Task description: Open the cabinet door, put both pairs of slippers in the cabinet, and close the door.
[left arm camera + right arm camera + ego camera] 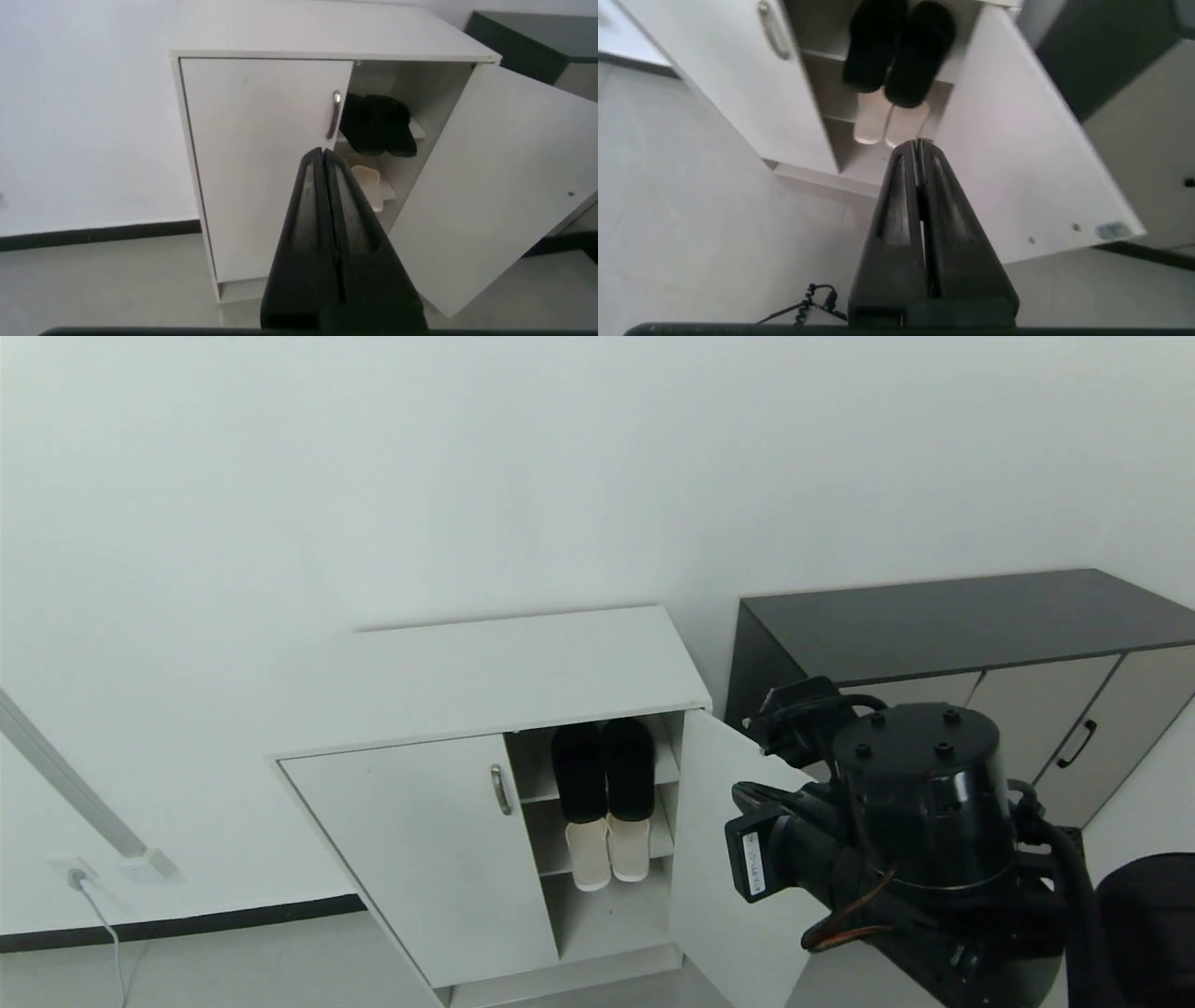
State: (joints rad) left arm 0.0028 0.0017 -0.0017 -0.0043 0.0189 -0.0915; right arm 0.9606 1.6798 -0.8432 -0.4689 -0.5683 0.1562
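So: both pairs are inside the white cabinet (523, 672). Black slippers (604, 770) lie side by side on the upper shelf, white slippers (609, 851) side by side on the shelf below, and both pairs overhang their shelf edge. Right-hand door (719, 859) is swung wide open. Left-hand door (420, 859) is shut, with its metal handle (501, 790) upright by the inner edge

Left gripper (323, 159): fingers pressed together, just a thin seam between them, nothing held. It sits out in front of the cabinet, roughly in line with the shut door's inner edge and apart from both doors. Right gripper (918, 149): same, fingers together with a hairline slit, nothing held. It hangs over the floor (701, 205) in front of the open compartment, near the open door's inner face, not touching it

Per view:
- head view takes in the whole cabinet top, plus a dark cabinet (971, 616) with grey doors just beside it on the right, and a wall socket (75, 873) with a cable plugged in, low on the wall to the left
- left wrist view gives the shut door front-on and the open door's inner face
- right wrist view looks steeply down into the shelves, and has a curly black cable (808, 303) near the gripper base; can't tell what it belongs to
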